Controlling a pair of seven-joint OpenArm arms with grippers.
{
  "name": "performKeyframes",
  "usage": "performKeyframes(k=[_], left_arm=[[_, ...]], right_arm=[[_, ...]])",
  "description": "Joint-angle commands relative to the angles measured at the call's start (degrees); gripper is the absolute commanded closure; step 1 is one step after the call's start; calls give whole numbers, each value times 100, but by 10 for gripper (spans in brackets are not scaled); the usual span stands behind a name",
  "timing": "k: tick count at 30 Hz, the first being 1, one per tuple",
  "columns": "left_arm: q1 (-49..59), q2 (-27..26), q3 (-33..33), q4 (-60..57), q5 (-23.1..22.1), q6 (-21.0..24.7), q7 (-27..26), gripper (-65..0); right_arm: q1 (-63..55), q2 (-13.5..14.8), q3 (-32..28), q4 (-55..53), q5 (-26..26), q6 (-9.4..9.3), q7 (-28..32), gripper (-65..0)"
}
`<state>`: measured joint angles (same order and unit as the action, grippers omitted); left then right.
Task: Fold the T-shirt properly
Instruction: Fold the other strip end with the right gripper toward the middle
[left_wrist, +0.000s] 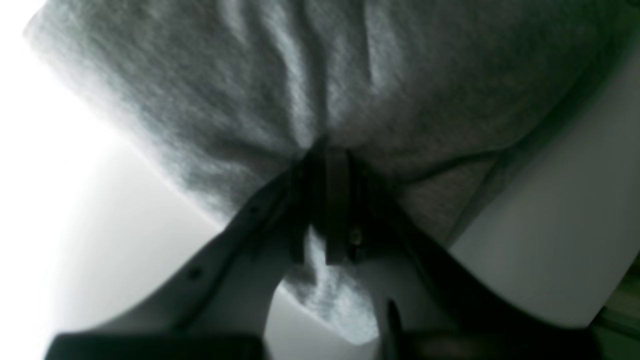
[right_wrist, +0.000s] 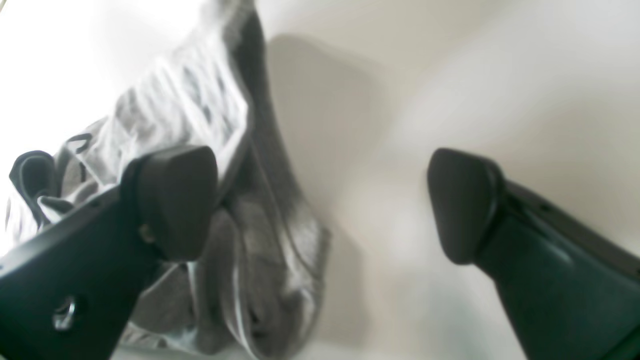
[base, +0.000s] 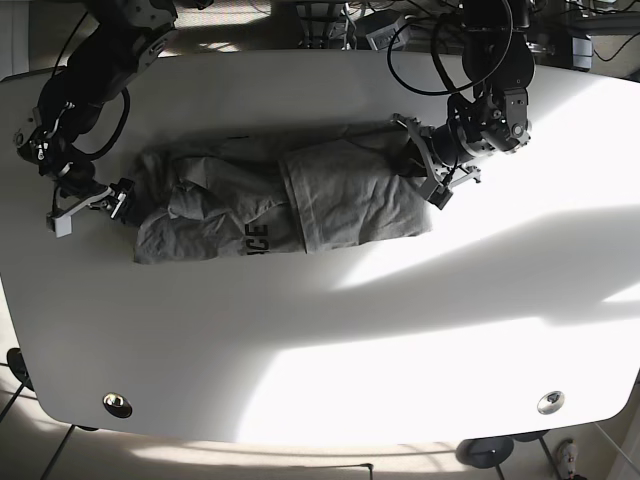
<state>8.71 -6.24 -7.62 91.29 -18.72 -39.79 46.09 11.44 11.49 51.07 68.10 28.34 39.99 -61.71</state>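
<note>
The T-shirt (base: 285, 200) is heathered grey, with dark lettering on the part well away from the left pincer (left_wrist: 327, 200). Both pincers are black, the right pincer (right_wrist: 320, 205) with matte black pads. The counter (base: 330, 340) is plain white.

I see a T-shirt (base: 300, 200) of soft grey heathered cloth, matt and creased. My right gripper (right_wrist: 320, 205) carries smooth, matt black plastic pads (right_wrist: 175, 200). The table (base: 330, 340) is smooth white with a slight sheen.
</note>
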Motion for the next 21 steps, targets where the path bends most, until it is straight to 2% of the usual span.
performKeyframes(k=[1, 3, 6, 11, 12, 14, 17, 18, 20, 21], left_arm=[[-31, -31, -8, -113, 21, -21, -6, -35], [-23, -128, 1, -122, 21, -21, -15, -35], [-31, -189, 10, -166, 21, -21, -42, -35], [-40, -207, 1, -166, 21, -21, -59, -35], [-40, -260, 1, -166, 21, -21, -59, -35], [-40, -286, 1, -166, 21, -21, -59, -35], [-40, -277, 1, -175, 21, -21, -59, -35], [-49, -277, 1, -175, 30, -21, -59, -35], [-155, -277, 28, -175, 30, -21, -50, -36], [-172, -268, 45, -183, 30, 89, -50, -36]], right_arm=[[29, -151, -109, 70, -25, 1, -119, -650], [-111, -283, -452, 96, -7, 1, -119, -650], [-357, -608, -900, 325, 397, 1, -119, -650], [-454, -696, -1155, 430, 476, 1, -75, -650], [-454, -687, -1155, 430, 476, 1, -75, -623], [-437, -661, -1155, 439, 476, 1, -48, -449], [-419, -634, -1199, 474, 476, 1, 171, -90], [-419, -573, -1208, 483, 476, 1, 180, -13], [-410, -555, -1217, 738, 485, 1, 180, -41], [-445, -564, -1217, 1019, 485, 1, 171, -29]])
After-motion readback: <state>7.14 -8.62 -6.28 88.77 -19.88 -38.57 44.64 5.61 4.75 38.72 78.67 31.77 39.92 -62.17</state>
